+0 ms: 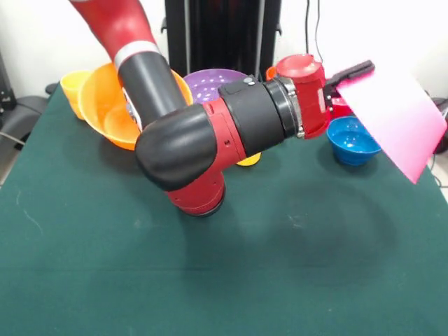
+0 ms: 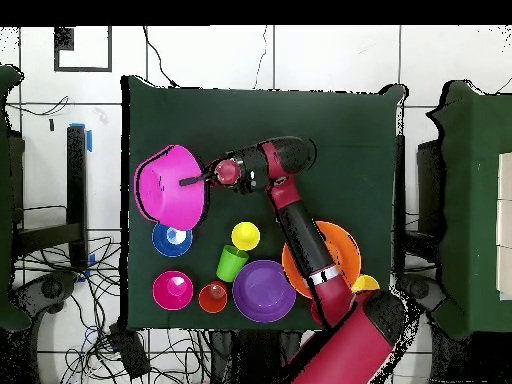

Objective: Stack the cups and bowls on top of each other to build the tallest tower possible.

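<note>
Five bowls counted; I see the gripper (image 2: 196,181) clamped on the hot pink bowl (image 2: 165,186), lifted and tilted over the blue bowl (image 2: 172,239). Four cups visible overhead: two yellow, green, red.

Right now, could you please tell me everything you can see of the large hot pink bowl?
The large hot pink bowl is glossy plastic, round and deep. It is lifted off the green table and tipped on its side, its rim held by the end effector. It hangs above the small blue bowl, apart from it. Nothing else touches it.
</note>
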